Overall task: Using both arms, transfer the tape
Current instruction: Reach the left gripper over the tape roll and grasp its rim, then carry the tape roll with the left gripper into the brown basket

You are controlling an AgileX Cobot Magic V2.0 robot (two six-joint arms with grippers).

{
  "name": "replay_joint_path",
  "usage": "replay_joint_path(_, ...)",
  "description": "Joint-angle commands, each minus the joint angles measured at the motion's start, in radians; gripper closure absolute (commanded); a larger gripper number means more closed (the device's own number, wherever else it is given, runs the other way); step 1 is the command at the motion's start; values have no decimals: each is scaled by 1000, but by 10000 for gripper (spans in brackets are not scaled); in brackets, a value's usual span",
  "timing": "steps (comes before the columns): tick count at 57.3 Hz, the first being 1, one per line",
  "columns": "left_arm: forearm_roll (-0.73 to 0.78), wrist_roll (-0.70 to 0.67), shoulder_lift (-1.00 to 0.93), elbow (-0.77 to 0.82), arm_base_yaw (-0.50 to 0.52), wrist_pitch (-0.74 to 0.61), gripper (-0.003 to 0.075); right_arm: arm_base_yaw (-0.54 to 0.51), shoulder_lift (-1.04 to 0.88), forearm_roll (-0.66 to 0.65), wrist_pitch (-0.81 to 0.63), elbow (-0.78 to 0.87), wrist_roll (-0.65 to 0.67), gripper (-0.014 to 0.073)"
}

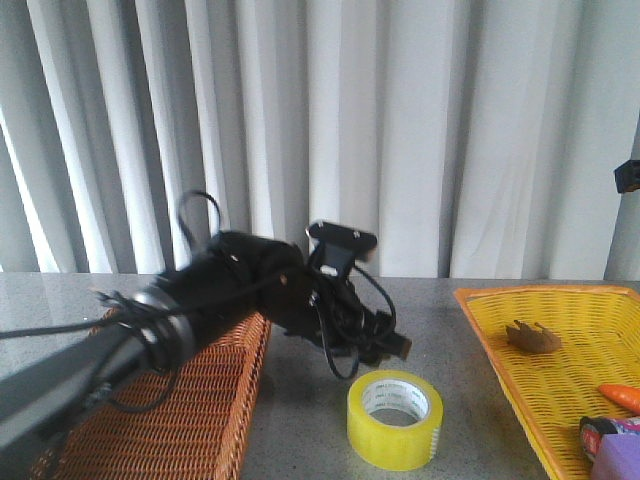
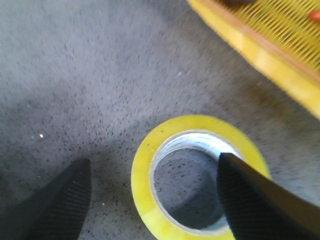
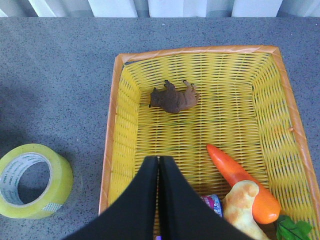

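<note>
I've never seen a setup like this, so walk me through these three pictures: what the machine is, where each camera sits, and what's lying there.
This is a two-armed robot at a grey table. The front view looks forward over it: the black left arm reaches toward the tape, a yellow roll lying flat between an orange basket and a yellow basket.

The left wrist view looks down past that arm's open fingers, both still above the roll. Nothing is gripped yet.

The right wrist view hangs over the yellow basket, with fingers closed and empty. Inside lie a brown toy animal, a carrot and other small items.
</note>
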Motion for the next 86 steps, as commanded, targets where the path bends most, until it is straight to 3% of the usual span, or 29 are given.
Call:
replay_joint_path(1,49,-69,-4,-51,-5,-53,218,-6,-42,5,-51,-22,2,602)
replay_joint_path(14,54,-121,60,-50,-9,-72,218,-6,-42,5,-51,-22,2,602)
replay_joint_path(32,47,-147,97,-50,-11,5,240,-6,-42,5,-52,-22,2,602)
replay_joint_path(40,46,-178,99,-50,-11,20,337,-6,-42,5,-52,-22,2,602)
replay_joint_path(57,42,-182,93,-51,-11,-10,729,-6,-42,5,-52,-22,2,602)
replay_joint_path(75,55,-180,-52,-51,-8,-86,727,-6,-42,5,-52,-22,2,602)
replay_joint_path(86,198,-171,-206,-51,5,-103,726,-6,-42,5,-48,-22,2,602)
